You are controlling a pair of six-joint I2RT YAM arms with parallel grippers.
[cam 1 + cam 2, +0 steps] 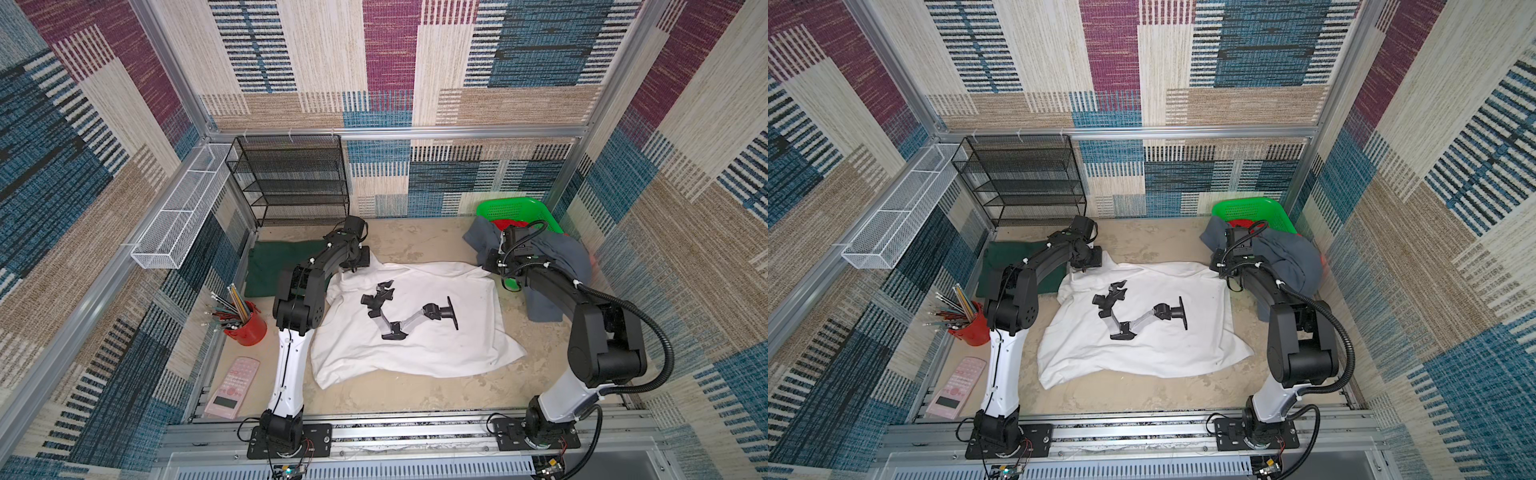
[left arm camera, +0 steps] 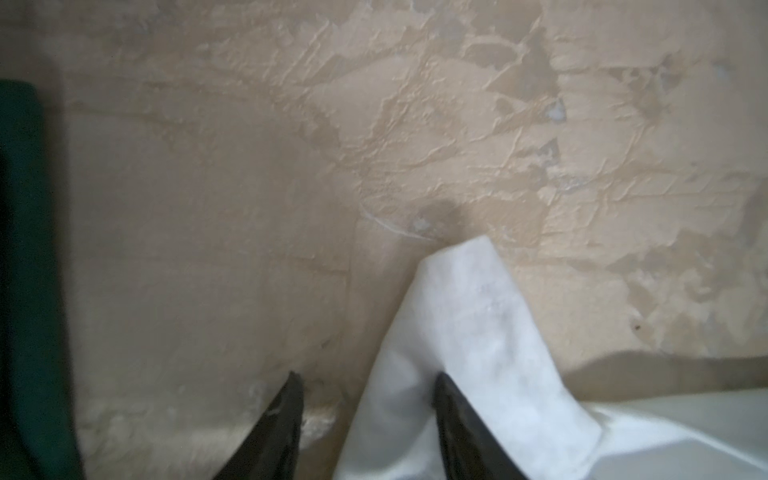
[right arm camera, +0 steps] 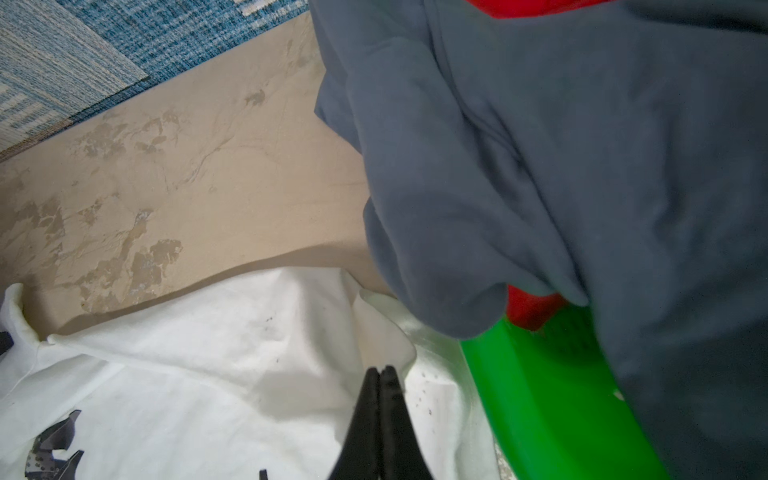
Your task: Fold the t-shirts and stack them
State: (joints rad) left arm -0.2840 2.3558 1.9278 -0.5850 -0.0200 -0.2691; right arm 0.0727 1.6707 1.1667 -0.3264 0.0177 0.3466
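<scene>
The white t-shirt [image 1: 415, 345] with a robot-arm print lies spread and rumpled mid-table in both top views. My left gripper [image 2: 365, 376] is at its far left corner, open, with the white corner [image 2: 478, 311] between its fingers. My right gripper [image 3: 380, 368] is at the far right corner, its jaws pressed together on a fold of the white cloth [image 3: 187, 374]. The dark green t-shirt [image 1: 274, 266] lies folded flat at the far left, partly under my left arm. The slate grey t-shirt [image 1: 569, 257] hangs crumpled over the green basket [image 1: 515, 210], just behind my right gripper [image 1: 488, 264].
A red cup of pencils [image 1: 247, 326] and a pink calculator [image 1: 230, 388] sit along the left edge. A black mesh shelf [image 1: 291, 183] and a white wire basket [image 1: 178, 212] stand at the far left. Something red [image 3: 532, 307] shows in the basket under the grey cloth.
</scene>
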